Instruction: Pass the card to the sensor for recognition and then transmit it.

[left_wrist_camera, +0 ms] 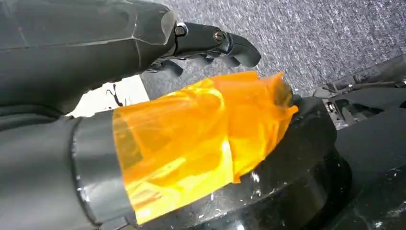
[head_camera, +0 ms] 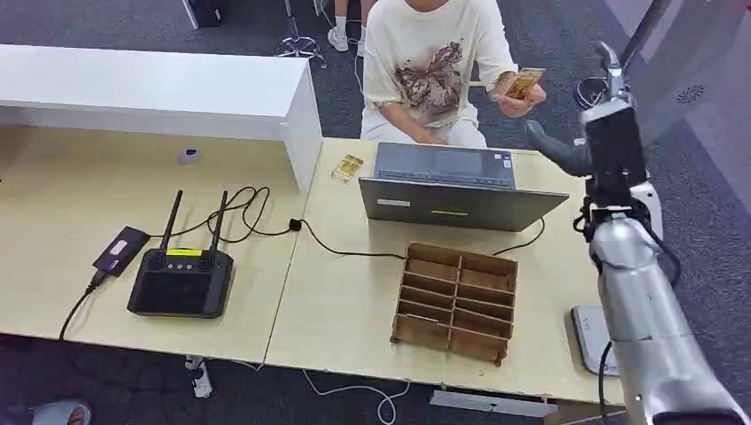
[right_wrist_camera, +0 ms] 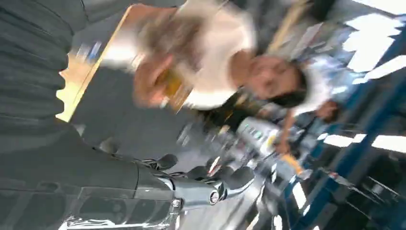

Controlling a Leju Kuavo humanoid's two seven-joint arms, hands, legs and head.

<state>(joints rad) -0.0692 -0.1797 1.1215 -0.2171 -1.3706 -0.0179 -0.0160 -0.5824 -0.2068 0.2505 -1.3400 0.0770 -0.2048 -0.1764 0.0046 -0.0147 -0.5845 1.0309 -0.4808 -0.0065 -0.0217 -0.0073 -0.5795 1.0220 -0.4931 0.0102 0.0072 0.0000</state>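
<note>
A: Where's the card (head_camera: 522, 82)?

B: Far right, in the person's hand (head_camera: 514, 99), beyond the laptop (head_camera: 447, 181). The right hand (head_camera: 592, 142) is raised near it, fingers apart, empty.

A: The risk?

B: Closing early and knocking the card away. The left hand (left_wrist_camera: 210, 45) hangs empty over the floor.

The laptop (head_camera: 456, 184) blocks the far-middle table (head_camera: 345, 301). The wooden organizer (head_camera: 456, 301) stands nearer. Bare tabletop lies between them.

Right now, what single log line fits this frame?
right hand: raised, empty, toward person | card: in person's hand | left hand: empty | laptop: on table
</note>
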